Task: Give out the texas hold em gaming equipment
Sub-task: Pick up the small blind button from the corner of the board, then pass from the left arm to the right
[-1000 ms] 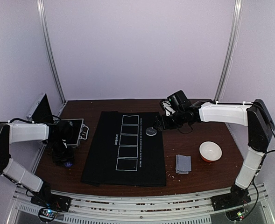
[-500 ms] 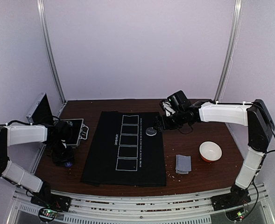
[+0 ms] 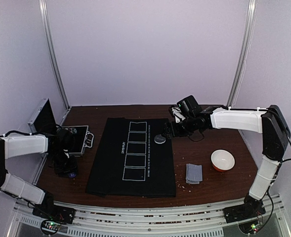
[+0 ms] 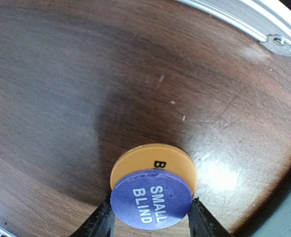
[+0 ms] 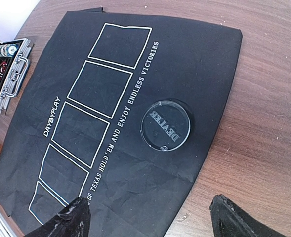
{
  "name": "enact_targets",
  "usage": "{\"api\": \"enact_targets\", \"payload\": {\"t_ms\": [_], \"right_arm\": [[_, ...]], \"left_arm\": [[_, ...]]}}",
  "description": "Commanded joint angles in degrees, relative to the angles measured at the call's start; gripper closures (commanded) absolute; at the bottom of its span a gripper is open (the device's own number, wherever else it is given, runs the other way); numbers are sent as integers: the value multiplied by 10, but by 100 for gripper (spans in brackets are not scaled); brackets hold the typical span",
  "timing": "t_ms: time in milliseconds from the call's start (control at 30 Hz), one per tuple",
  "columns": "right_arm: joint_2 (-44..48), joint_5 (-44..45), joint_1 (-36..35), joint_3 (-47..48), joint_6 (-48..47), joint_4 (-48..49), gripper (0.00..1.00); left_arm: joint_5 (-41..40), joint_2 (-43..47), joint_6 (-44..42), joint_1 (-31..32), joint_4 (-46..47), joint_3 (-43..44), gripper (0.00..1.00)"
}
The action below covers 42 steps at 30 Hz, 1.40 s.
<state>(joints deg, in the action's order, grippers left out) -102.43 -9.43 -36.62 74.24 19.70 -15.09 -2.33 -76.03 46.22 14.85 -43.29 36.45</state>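
Note:
My left gripper [image 4: 151, 220] is shut on a purple disc [image 4: 151, 198] marked SMALL BLIND, one finger on each side of it. The disc lies partly over an orange disc [image 4: 152, 160] on the wooden table. In the top view the left gripper [image 3: 66, 165] is at the table's left, just in front of the case. My right gripper [image 5: 150, 215] is open and empty, above the mat's right edge. A black-silver DEALER disc [image 5: 165, 125] lies on the mat just beyond it, also in the top view [image 3: 159, 139]. A grey-blue card stack [image 3: 194, 173] lies right of the mat.
A black Texas Hold'em mat [image 3: 110, 163] with a column of white boxes covers the middle. An open metal case [image 3: 78, 139] with chips stands at the left, also in the right wrist view [image 5: 9, 74]. A white bowl [image 3: 223, 160] sits at the right.
The left arm's upper link has shifted slightly down and left. Both grippers and the discs stay where they were.

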Motion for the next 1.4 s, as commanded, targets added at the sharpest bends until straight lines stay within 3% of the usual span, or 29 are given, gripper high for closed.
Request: {"api": "enact_targets", "payload": {"t_ms": [0, 333, 733, 833, 1067, 1233, 1367], "right_arm": [[4, -3, 0, 21, 2, -12, 14], [7, -2, 1, 23, 2, -17, 14], [19, -25, -7, 36, 11, -22, 14], [31, -70, -12, 39, 25, -2, 15], [45, -202, -38, 42, 89, 102, 16], [39, -292, -58, 14, 201, 262, 19], [22, -300, -82, 23, 213, 288, 21]], "left_arm": [[-2, 11, 10, -1, -1, -9, 47], [-1, 29, 11, 0, -8, -6, 63], [-56, 71, -36, 11, -39, 80, 67], [-80, 73, -100, 56, -32, 143, 67], [-143, 15, -234, 242, 6, 289, 67], [-152, -43, -334, 344, 44, 337, 67], [-158, -52, -375, 391, 88, 342, 67]]}}
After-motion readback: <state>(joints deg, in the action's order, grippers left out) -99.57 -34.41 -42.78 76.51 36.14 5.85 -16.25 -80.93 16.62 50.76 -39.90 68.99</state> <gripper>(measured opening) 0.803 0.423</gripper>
